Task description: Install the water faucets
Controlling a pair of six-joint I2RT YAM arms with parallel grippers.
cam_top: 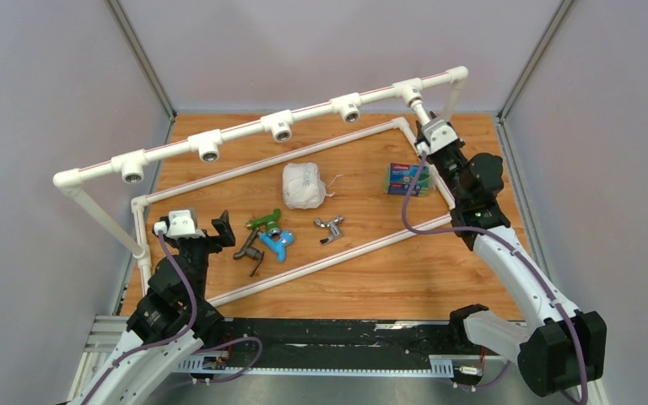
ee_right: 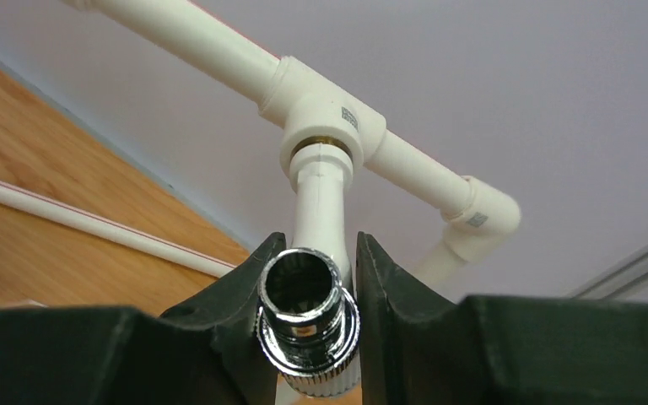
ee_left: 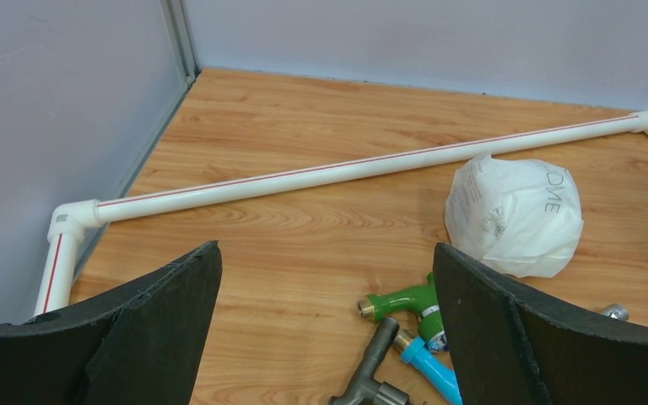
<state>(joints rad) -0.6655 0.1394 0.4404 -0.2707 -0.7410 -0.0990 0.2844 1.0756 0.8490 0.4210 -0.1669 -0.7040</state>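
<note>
The white faucet (ee_right: 321,194) is seated in the rightmost tee (ee_right: 329,118) of the raised white pipe (cam_top: 245,126), its chrome nozzle (ee_right: 308,312) facing the right wrist camera. My right gripper (ee_right: 319,240) is shut on it; it also shows in the top view (cam_top: 426,126). The green faucet (cam_top: 263,221), blue faucet (cam_top: 278,243) and dark grey faucet (cam_top: 249,251) lie together on the table, and the chrome faucet (cam_top: 329,228) lies to their right. My left gripper (cam_top: 211,236) is open and empty just left of them. In its wrist view it (ee_left: 327,249) frames the green (ee_left: 405,302), grey (ee_left: 375,363) and blue (ee_left: 430,371) faucets.
Several other tee sockets, such as this one (cam_top: 282,131), face forward along the raised pipe. A low white pipe frame (cam_top: 261,164) lies aslant on the wooden table (cam_top: 371,261). A white bag (cam_top: 304,186) and a green and blue packet (cam_top: 409,179) lie inside it.
</note>
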